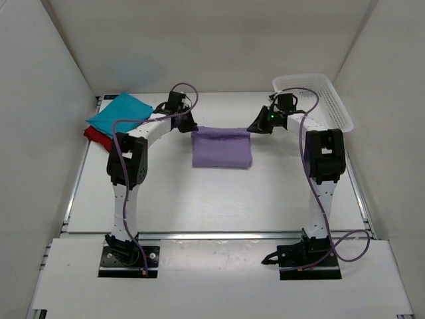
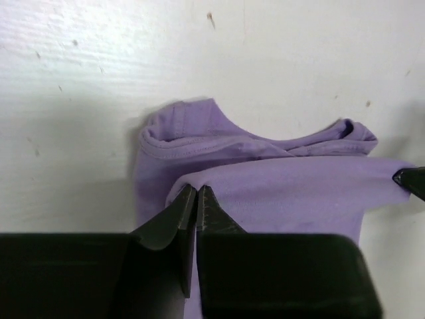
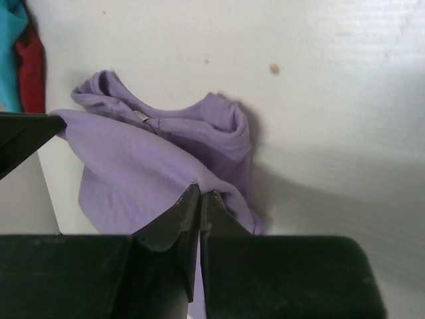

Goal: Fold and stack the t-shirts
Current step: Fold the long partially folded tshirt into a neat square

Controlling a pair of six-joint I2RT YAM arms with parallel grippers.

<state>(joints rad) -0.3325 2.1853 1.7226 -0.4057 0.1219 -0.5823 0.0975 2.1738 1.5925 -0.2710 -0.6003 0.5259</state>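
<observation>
The lavender t-shirt (image 1: 222,149) lies folded mid-table, and its top layer is lifted and stretched between both grippers. At the shirt's far left corner my left gripper (image 2: 196,189) has its jaws pinched on a fold of the purple cloth (image 2: 279,193). My right gripper (image 3: 201,193) is shut on the far right corner of the same layer (image 3: 133,173). From above, the left gripper (image 1: 191,126) and right gripper (image 1: 252,127) flank the shirt's far edge. The teal-blue t-shirt (image 1: 119,113) lies folded on the dark red t-shirt (image 1: 96,137) at the far left.
A white mesh basket (image 1: 312,100) stands at the far right corner, just behind the right arm. White walls close in the table on the left, right and back. The teal and red stack lies close to the left arm's elbow.
</observation>
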